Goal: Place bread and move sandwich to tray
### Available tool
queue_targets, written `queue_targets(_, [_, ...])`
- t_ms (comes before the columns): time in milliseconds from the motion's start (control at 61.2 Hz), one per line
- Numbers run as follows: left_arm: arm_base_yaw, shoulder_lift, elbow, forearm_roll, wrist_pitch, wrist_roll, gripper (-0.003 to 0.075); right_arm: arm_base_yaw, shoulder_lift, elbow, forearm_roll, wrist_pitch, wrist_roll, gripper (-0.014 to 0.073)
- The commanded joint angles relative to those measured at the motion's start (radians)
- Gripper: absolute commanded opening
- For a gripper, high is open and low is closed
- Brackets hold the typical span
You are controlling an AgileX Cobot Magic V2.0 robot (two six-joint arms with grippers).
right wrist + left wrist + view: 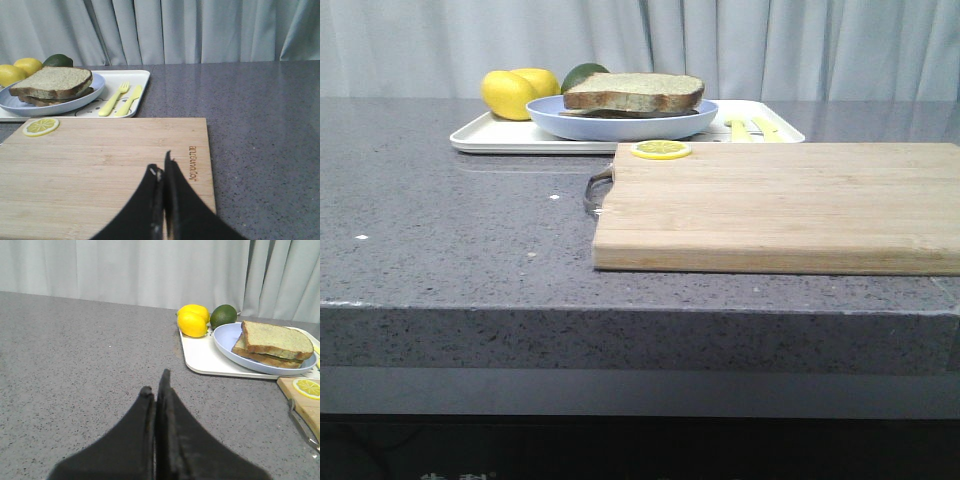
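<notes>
The sandwich [633, 93] lies on a round pale blue plate [620, 124], and the plate stands on the white tray [490, 133] at the back of the counter. A speckled slice of bread [276, 338] forms its top; the filling between the slices hardly shows. My left gripper [156, 381] is shut and empty over bare counter, well short of the tray [205, 357]. My right gripper [160, 161] is shut and empty above the wooden board, with the sandwich [50, 85] and plate [80, 100] some way off. Neither gripper appears in the front view.
A light wooden cutting board [780, 205] with a metal handle [596, 187] fills the right front, a lemon slice [660, 149] at its far corner. Two lemons [515, 92] and an avocado [582, 74] sit on the tray, as do a yellow fork and knife [120, 99]. Curtains hang behind.
</notes>
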Motion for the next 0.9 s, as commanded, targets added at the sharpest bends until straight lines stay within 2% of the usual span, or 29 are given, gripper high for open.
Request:
queue_targets(0, [0.001, 0.009, -0.027, -0.015, -0.085, -0.004, -0.002, -0.003, 0.005, -0.027, 0.002, -0.073, -0.008, -0.0059])
queue_targets(653, [0.001, 0.006, -0.023, -0.013, -0.097, -0.004, -0.002, -0.003, 0.005, -0.027, 0.002, -0.073, -0.008, -0.0059])
queue_targets(882, [0.001, -0.134, 0.143, 0.004, -0.237, -0.004, -0.002, -0.003, 0.005, -0.027, 0.002, -0.073, -0.008, -0.0059])
